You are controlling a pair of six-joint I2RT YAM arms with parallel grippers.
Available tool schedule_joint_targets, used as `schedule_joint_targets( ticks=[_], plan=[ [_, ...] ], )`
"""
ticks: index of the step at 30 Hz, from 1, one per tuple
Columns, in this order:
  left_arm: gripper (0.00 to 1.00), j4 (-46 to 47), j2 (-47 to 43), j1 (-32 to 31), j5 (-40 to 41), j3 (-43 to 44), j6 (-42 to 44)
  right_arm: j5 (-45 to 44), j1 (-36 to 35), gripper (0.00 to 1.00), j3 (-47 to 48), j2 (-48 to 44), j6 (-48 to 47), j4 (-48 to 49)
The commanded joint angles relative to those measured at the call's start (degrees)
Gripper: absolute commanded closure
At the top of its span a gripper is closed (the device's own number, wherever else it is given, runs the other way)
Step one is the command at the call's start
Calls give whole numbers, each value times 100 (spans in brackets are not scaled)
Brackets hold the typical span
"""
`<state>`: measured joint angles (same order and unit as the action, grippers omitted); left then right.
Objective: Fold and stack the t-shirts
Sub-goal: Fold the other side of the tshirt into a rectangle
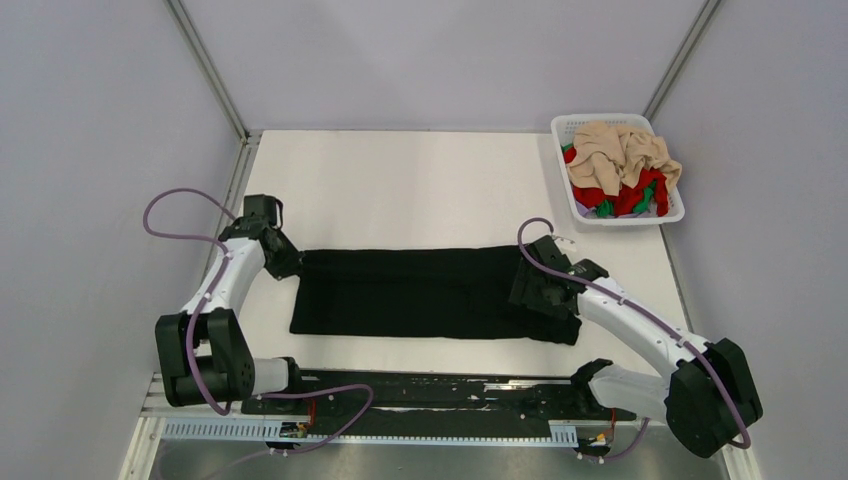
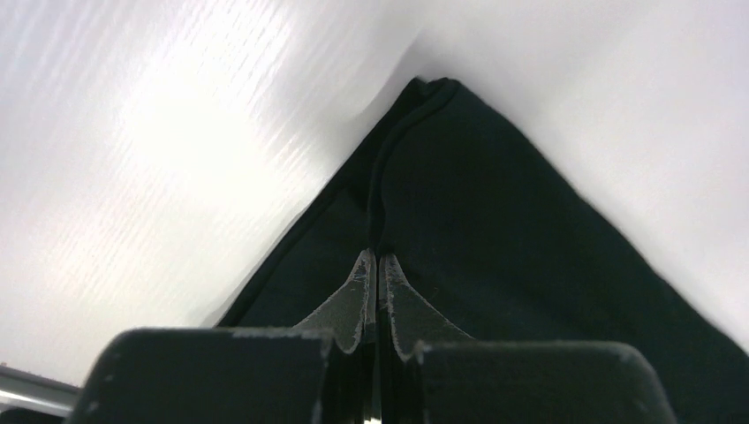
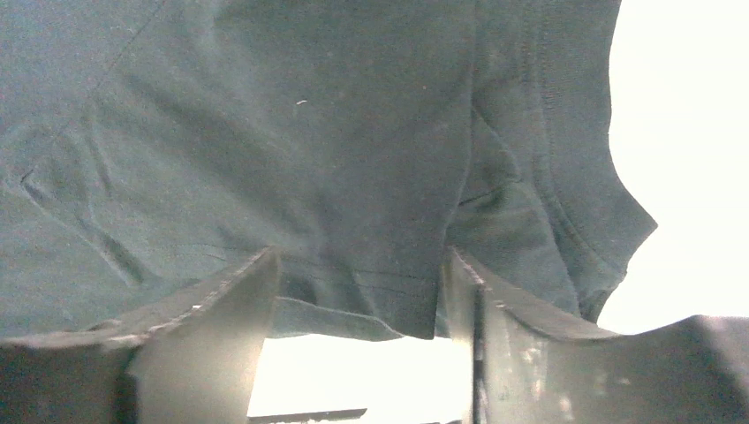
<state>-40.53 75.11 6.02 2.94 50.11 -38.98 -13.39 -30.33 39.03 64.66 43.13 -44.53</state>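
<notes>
Found the black shirt (image 1: 420, 290) spread flat as a wide band across the tabletop (image 1: 400, 180), lying between the two tools. Found the left tool (image 1: 288, 262) at the shirt's left end, raised above the tabletop at the far corner of the cloth. Confirmed in the left wrist view the left tool (image 2: 372, 258) closed, fingers (image 2: 353, 300) pressed together with the black shirt (image 2: 495, 221) pinched at the tips along a raised seam running straight ahead of the tool to a corner. Noted bare tabletop (image 2: 159, 159) to either side of that corner. Found the right tool (image 1: 538, 288) over the shirt near its opposite end; cannot tell from the overhead view whether touching the cloth or just above it. Confirmed in the right wrist view the right tool (image 3: 358, 265) open, fingers (image 3: 221, 309) spread wide, with the black shirt (image 3: 309, 132) directly ahead and showing in the gap between them, not squeezed. Noted a hemmed sleeve edge ahead and to the right of the tool, with bright surface beyond. Recorded a white basket (image 1: 560, 125) well beyond the right tool, at the far right corner of the tabletop, well apart from the black shirt. Recorded inside it a crumpled heap: beige shirt (image 1: 620, 150) on top, red shirt (image 1: 588, 185) and green shirt (image 1: 603, 210) showing beneath it toward the near rim.
</notes>
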Motion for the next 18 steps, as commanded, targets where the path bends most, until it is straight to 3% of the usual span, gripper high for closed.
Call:
schedule_joint_targets(
  ticks=[1,10,14,16,17,18],
  plan=[
    [100,-122,156,84,302,622,146,-250,-32,21,151,-225,170,-233],
    [100,-946,588,88,793,961,237,-907,-26,2,576,-214,217,-682],
    [87,-1132,662,88,1155,767,85,-1098,-25,0,761,-133,156,-717],
    [50,-1175,666,89,1270,722,23,-1197,-26,0,868,-91,124,-732],
    [17,-1189,653,85,1301,727,5,-1229,-26,0,922,-71,99,-735],
    [9,-1223,644,84,1355,759,-41,-1236,-26,0,1002,-42,68,-733]
  ],
)
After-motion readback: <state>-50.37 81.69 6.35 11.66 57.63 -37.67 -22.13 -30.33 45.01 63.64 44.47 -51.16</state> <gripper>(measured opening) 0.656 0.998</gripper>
